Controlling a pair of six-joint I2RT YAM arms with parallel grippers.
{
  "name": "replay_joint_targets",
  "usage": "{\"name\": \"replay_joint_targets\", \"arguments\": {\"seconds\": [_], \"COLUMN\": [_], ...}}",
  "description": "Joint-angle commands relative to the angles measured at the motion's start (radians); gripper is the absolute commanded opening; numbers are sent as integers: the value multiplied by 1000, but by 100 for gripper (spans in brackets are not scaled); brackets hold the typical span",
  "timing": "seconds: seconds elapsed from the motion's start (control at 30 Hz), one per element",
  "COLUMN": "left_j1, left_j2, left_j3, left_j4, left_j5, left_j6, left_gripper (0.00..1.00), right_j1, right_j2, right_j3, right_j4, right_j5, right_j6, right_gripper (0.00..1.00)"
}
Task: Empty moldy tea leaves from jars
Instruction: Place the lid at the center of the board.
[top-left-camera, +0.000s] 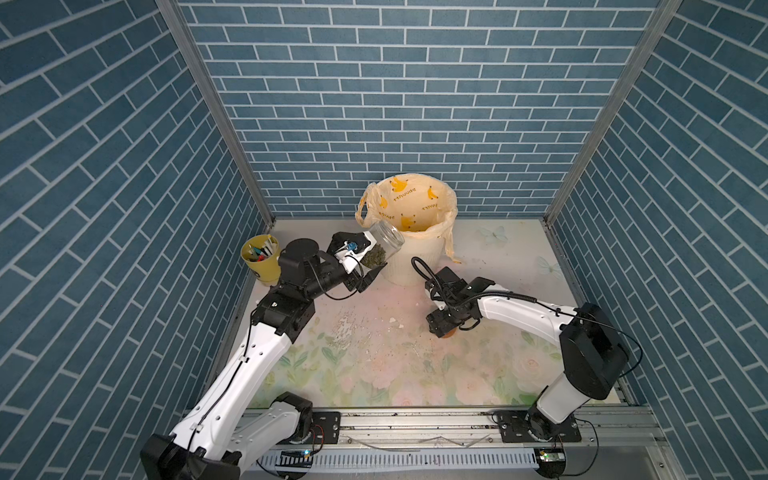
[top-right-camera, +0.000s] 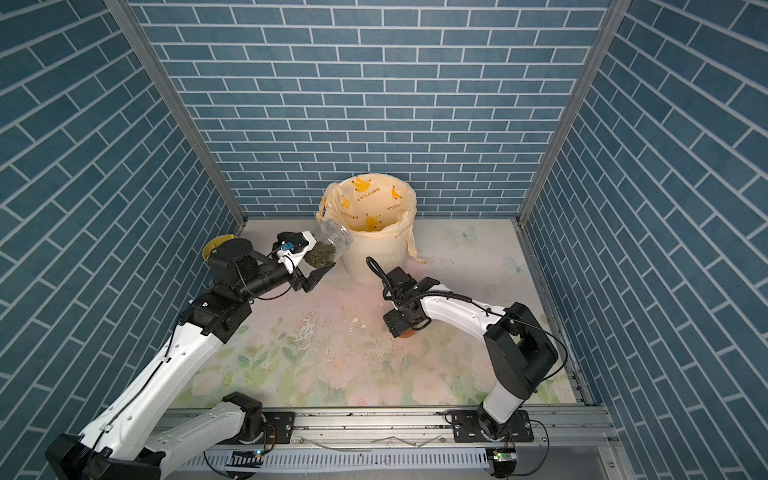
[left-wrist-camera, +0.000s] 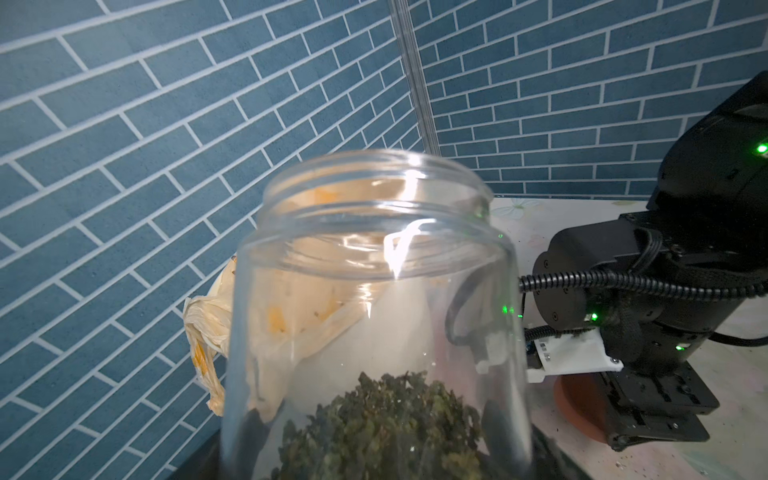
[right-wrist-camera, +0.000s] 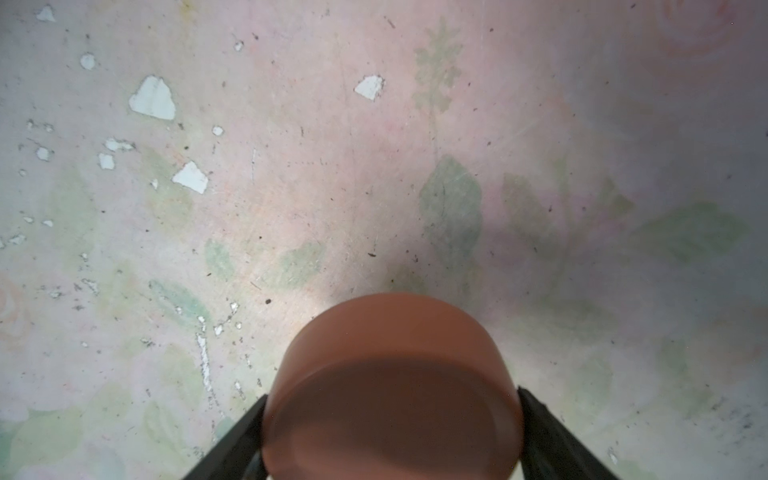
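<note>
Glass jar (top-left-camera: 386, 243), uncapped and tilted, clamped in left gripper (top-left-camera: 369, 259) near the far edge of the table (top-left-camera: 511, 291), mouth just beside the rim of the bin (top-left-camera: 415, 266) in a top view. Left wrist: tea leaves (left-wrist-camera: 382, 419) lie at the jar's base; mouth should cross the rim before steeper tipping. Right wrist: right gripper (right-wrist-camera: 392, 419) pinches the lid (right-wrist-camera: 392, 353).

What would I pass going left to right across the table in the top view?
Yellow cup → jar holding the tea leaves → brown lid. The bin spans behind both jar and lid, so it is left out.
</note>
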Motion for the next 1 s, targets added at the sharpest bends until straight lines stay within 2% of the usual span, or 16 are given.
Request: {"name": "replay_joint_targets", "arguments": {"seconds": [0.0, 0.27, 0.3, 0.33, 0.73, 0.97], "left_j1": [15, 48, 53, 57, 108, 134], "left_j2": [11, 78, 87, 96, 247, 415], "left_j3": [49, 102, 108, 114, 294, 578], "left_j4": [52, 59, 65, 70, 11, -225], "left_j5": [33, 81, 89, 97, 220, 260], "left_j6": [-12, -30, -35, -40, -50, -44], "left_gripper": [0, 0, 0, 0, 0, 0], "right_j1": [4, 3, 3, 4, -1, -95], "right_j2": [22, 0, -1, -2, -119, -229], "right_j3": [-6, -2, 0, 0, 57, 163], "right_j4": [15, 17, 15, 14, -49, -102], "right_j5": [6, 9, 14, 16, 37, -40], "right_j6": [74, 70, 70, 68, 20, -47], "right_gripper": [59, 75, 82, 98, 99, 99]}}
